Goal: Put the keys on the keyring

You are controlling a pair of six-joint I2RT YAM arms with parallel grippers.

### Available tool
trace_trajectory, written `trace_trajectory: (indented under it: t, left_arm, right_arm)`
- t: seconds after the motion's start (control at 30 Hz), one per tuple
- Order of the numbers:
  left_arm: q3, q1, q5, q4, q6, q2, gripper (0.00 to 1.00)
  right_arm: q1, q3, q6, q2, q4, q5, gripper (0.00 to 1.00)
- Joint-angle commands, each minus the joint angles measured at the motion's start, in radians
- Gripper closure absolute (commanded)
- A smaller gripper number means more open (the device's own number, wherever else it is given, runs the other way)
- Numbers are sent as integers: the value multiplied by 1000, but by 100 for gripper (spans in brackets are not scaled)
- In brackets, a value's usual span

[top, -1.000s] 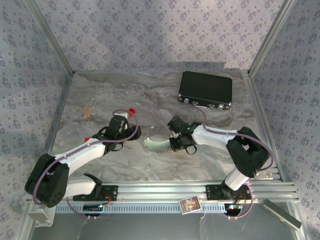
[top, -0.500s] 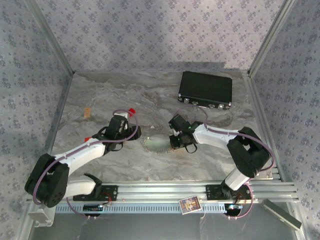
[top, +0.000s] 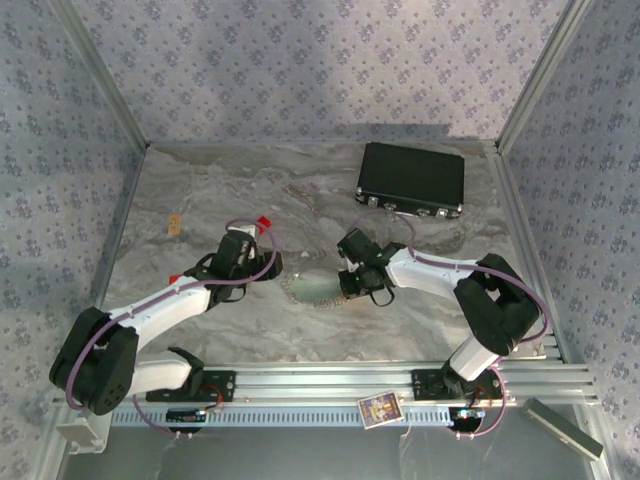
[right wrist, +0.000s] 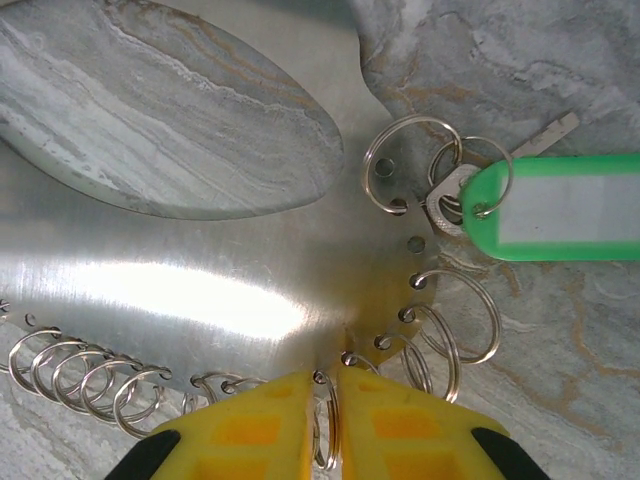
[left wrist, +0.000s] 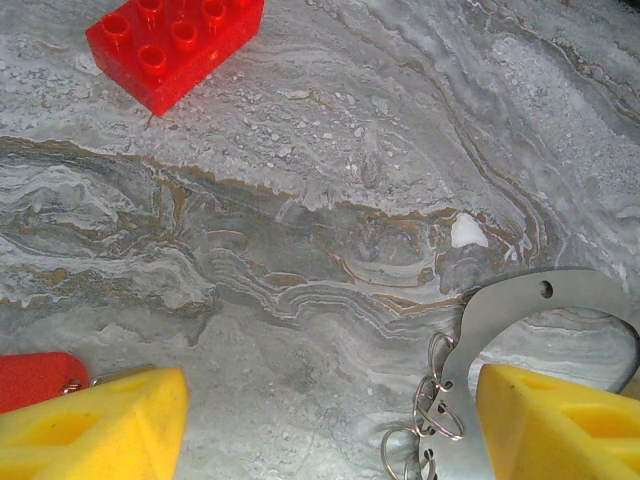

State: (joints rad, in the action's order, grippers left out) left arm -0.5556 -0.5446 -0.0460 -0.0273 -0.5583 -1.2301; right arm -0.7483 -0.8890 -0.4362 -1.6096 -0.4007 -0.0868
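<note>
The keyring is a crescent-shaped silvery plate (right wrist: 200,270) with several split rings along its edge. It lies flat between the arms (top: 315,290). My right gripper (right wrist: 325,420) is shut on one split ring at the plate's near edge. The green key (right wrist: 560,205) lies at the plate's right tip, and its small loop appears linked into a ring there. My left gripper (left wrist: 330,425) stands open over bare table. The red key's head (left wrist: 35,378) lies just outside its left finger. The plate's end (left wrist: 520,310) and a few rings (left wrist: 440,400) reach in beside its right finger.
A black box (top: 412,178) stands at the back right. One red brick (left wrist: 175,45) lies just beyond the left gripper (top: 264,221). Another red piece (top: 175,277) sits by the left forearm. A small tan tag (top: 174,224) lies at the far left.
The right gripper's fingers have narrowed onto the split ring, and the plate has shifted slightly under it. The left arm has stayed put.
</note>
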Motion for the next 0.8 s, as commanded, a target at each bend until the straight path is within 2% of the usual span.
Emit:
trace_trajectory:
  t: [0.0,0.37,0.77]
  left_arm:
    - [2,-5,-13,-14,16,20,25]
    - [1,-5,-12,-16,18,23,25]
    - [2,-5,-22,-19,17,32,25]
  right_arm:
    - [6,-4,-6,11,-37,-11,85]
    - [4,-15,-1,-4,-59,-7,91]
    - [-2,-39,21,-24,-86,-13,87]
